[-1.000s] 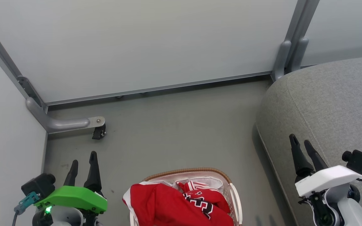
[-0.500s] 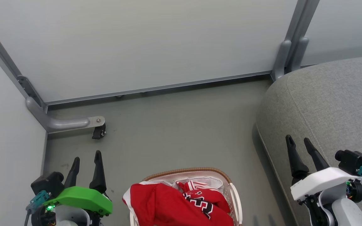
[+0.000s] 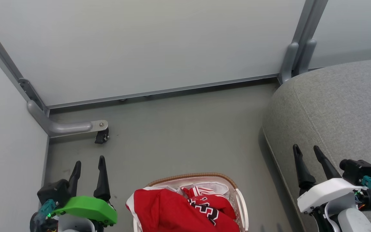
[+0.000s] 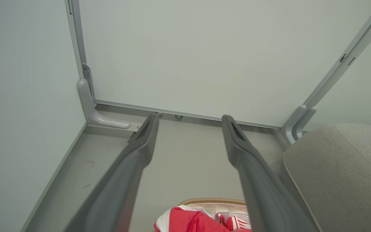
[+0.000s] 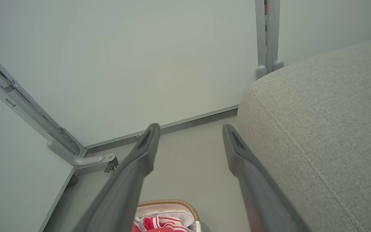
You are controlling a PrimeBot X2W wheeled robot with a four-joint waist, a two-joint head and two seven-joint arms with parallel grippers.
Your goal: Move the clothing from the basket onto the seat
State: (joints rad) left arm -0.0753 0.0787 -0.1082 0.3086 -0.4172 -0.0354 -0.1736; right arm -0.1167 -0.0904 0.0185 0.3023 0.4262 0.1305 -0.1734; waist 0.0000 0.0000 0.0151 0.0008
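Red clothing, white basket brown-rimmed, grey seat.

Two garments, one basket, one seat

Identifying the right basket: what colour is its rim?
Brown, woven; the basket rim shows best in the head view.

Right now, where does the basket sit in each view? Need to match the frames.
Head view: basket at bottom centre, cut off by the bottom edge.
Left wrist view: basket at the bottom edge, just right of centre.
Right wrist view: basket at the bottom edge, just left of centre.
Shared landmark: grey seat, to the right of the basket in all three views.
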